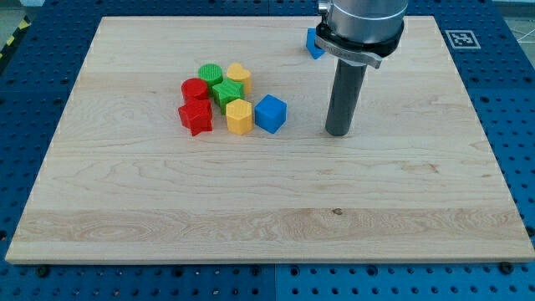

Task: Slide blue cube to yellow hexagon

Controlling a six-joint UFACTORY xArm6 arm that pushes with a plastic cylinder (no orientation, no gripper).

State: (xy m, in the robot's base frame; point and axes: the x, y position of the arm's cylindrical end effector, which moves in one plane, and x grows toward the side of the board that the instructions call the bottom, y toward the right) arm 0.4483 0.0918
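The blue cube [271, 114] sits on the wooden board, its left side touching or almost touching the yellow hexagon [239, 116]. My tip [338, 132] rests on the board to the right of the blue cube, about a block's width of bare wood between them. The rod rises straight up from the tip to the arm's grey body at the view's top.
A cluster lies left of the cube: a red star [196, 117], a red cylinder [195, 89], a green star [226, 91], a green cylinder [211, 73] and a yellow heart [239, 77]. Another blue block [313, 43] is partly hidden behind the arm.
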